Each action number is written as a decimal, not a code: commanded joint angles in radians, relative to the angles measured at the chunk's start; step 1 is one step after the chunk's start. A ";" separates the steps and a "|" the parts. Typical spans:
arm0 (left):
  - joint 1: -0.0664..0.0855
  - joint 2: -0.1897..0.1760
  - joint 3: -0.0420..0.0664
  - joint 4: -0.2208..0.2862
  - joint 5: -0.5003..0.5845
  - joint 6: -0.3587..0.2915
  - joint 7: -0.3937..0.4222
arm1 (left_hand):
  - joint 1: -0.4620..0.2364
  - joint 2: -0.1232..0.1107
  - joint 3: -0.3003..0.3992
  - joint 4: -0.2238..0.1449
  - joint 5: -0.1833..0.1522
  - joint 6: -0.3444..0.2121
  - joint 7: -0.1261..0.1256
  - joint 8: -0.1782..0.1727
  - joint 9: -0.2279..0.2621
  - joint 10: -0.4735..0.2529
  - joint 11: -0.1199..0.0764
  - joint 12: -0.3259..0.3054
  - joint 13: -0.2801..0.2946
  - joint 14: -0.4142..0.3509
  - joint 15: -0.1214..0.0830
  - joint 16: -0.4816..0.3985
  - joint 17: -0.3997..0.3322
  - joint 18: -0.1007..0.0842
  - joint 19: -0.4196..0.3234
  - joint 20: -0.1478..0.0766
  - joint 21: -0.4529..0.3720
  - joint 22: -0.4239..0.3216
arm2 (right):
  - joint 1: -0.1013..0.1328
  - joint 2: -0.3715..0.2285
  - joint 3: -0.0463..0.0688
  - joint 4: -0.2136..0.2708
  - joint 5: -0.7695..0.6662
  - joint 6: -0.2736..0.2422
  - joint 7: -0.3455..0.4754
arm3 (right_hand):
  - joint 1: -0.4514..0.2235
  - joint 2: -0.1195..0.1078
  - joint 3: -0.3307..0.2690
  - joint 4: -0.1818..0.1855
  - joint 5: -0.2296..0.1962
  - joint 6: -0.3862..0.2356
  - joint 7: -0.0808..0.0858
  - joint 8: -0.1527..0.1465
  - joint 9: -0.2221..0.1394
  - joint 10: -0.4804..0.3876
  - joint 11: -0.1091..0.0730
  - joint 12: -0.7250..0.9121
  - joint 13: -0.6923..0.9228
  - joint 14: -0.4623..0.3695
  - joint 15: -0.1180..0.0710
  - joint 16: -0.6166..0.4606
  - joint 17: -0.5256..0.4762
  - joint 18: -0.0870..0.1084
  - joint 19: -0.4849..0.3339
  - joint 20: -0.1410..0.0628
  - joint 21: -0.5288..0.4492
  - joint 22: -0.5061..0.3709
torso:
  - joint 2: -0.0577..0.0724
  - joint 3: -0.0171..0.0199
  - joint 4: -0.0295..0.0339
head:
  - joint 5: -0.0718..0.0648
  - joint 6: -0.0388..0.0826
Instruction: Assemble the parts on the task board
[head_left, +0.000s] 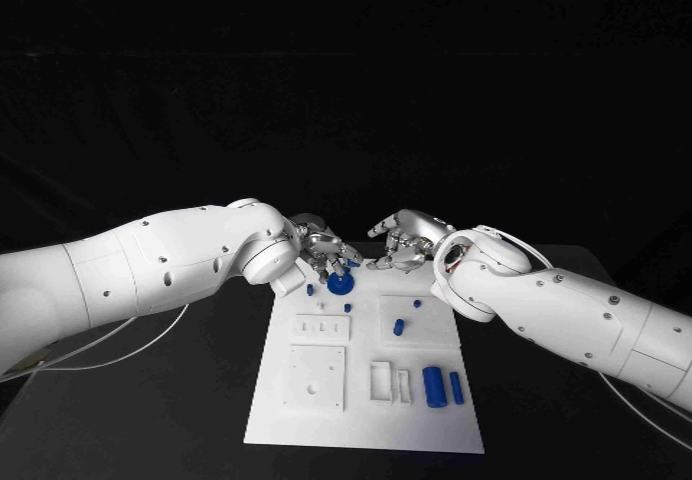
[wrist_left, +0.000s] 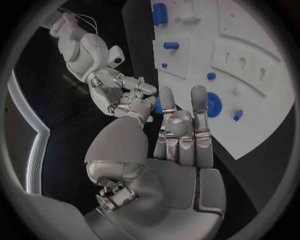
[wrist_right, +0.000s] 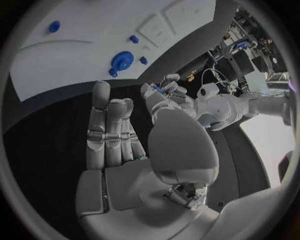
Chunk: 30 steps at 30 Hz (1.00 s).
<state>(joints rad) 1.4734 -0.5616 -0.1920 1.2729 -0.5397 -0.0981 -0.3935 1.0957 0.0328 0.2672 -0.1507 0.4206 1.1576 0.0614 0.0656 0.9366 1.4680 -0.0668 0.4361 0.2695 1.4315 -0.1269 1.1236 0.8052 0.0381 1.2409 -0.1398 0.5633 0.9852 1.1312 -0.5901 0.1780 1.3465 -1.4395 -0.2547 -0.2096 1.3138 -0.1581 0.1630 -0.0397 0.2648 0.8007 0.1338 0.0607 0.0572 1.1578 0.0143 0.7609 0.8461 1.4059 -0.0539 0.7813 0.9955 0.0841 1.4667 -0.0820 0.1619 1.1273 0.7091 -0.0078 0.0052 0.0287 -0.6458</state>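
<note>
The white task board lay flat in the middle of the black worktop, a long matte plate with straight edges, its near end towards the robot and its far end under the two hands. Bare worktop ran along both long edges and beyond the far edge.

The left hand hung over the board's far left corner, its silver fingers part closed above a round blue gear that sat on the board near the far edge. In the left wrist view a small blue piece showed between the thumb and fingers, so the hand was part closed and most likely holding it. The right hand hovered just past the far edge, close to the left hand but apart from it (whether it pinched a small blue bit I could not tell). In the right wrist view its fingers stood straight, side by side.

A small blue peg stood upright towards the middle of the board. Two smooth blue cylinders lay side by side near the near right corner, beside pale rectangular recesses. A raised white square plate sat towards the near left edge.
</note>
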 joint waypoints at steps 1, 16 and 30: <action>0.000 -0.008 0.000 0.006 0.004 0.005 -0.003 | 0.011 0.009 0.024 -0.033 -0.028 0.091 -0.085 0.002 0.152 0.045 -0.008 0.013 0.001 0.006 -0.002 0.009 0.012 -0.006 0.012 -0.001 -0.005 0.004 | -0.009 -0.026 0.000 0.017 0.063 0.004 0.055 | 0.013 -0.001 -0.001 0.005 0.017 -0.008 0.000 -0.006 -0.001 -0.010 0.002 0.006 -0.009 -0.007 0.000 -0.002 -0.001 0.018 0.024 0.008 -0.006 -0.004 | 0.000 0.0015 -0.0021 | 0.007 0.000; 0.000 -0.076 -0.040 0.078 -0.095 -0.083 -0.050 | 0.040 0.014 -0.009 -0.023 -0.066 0.097 -0.086 0.001 0.147 0.045 -0.009 0.068 -0.005 0.011 -0.005 0.054 0.051 -0.006 0.027 -0.005 -0.012 0.048 | -0.025 -0.135 0.023 0.032 0.179 0.000 0.098 | 0.001 0.015 0.035 -0.049 0.077 0.028 -0.002 -0.004 0.000 -0.016 -0.001 0.022 -0.045 -0.005 -0.003 -0.001 -0.003 0.022 0.027 0.006 -0.008 0.001 | -0.006 0.0072 -0.0045 | 0.007 -0.017; -0.043 -0.114 -0.050 0.140 -0.162 -0.142 -0.076 | 0.040 0.021 -0.027 -0.006 -0.113 0.118 -0.092 0.002 0.153 0.046 -0.008 0.089 -0.007 0.011 -0.006 0.071 0.056 -0.004 0.033 -0.003 -0.021 0.069 | 0.002 -0.107 0.097 -0.055 0.231 -0.058 0.134 | -0.012 0.026 0.045 -0.067 0.096 0.069 -0.004 -0.002 0.002 -0.017 -0.004 0.019 -0.059 -0.007 -0.004 -0.008 -0.007 0.022 0.026 0.005 -0.011 0.001 | -0.015 0.0128 0.0004 | 0.013 -0.051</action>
<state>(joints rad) 1.4338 -0.6748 -0.2426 1.4051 -0.6515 -0.2040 -0.4583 1.1254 0.0437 0.2435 -0.1577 0.3088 1.1600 0.0638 0.0644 0.9361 1.4648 -0.0699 0.5207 0.2629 1.4401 -0.1287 1.1920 0.8605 0.0382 1.2671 -0.1447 0.5450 1.0543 1.1311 -0.7026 0.2744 1.3011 -1.2378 -0.2801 -0.1067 1.3042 -0.1380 0.2060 -0.1021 0.3565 0.8647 0.1292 0.0607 0.0584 1.1473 0.0108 0.7783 0.7884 1.4024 -0.0574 0.7763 0.9887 0.0992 1.4667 -0.0821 0.1542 1.1282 0.6954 0.0043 0.0045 0.0392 -0.6896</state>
